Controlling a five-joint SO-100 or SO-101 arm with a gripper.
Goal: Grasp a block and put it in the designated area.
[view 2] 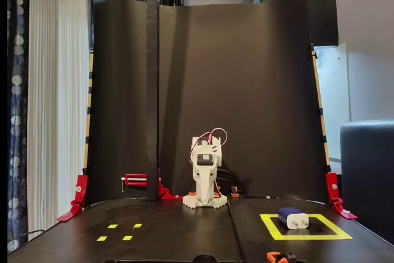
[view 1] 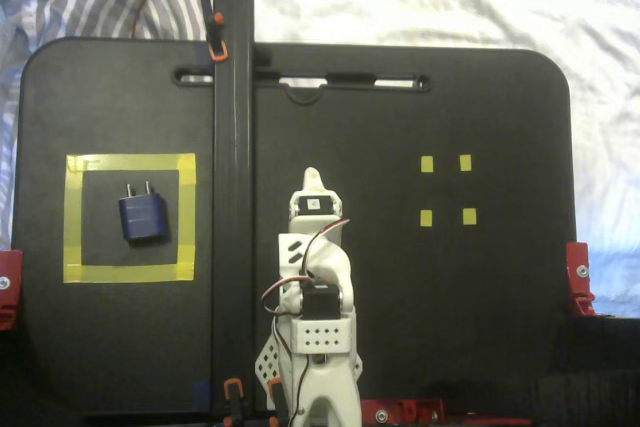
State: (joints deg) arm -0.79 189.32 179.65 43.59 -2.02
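Note:
The dark-blue block (view 1: 143, 217) lies flat on the black board inside the designated area, a square outline of wide yellow tape (view 1: 72, 217), with its two silver prongs pointing to the board's far side. In a fixed view the block (view 2: 292, 218) sits in the far part of the yellow tape outline (view 2: 305, 236) at the right. The white arm is folded over its base at the board's middle. My gripper (view 1: 313, 179) points away from the base, well apart from the block. Seen from the front, the gripper (view 2: 205, 195) hangs down, looks shut and holds nothing.
A long black bar lies between the arm and the taped square. Four tiny yellow tape squares (view 1: 446, 190) lie on the other half of the board and also show in a fixed view (view 2: 120, 232). Red clamps (view 1: 578, 277) grip the board's edges.

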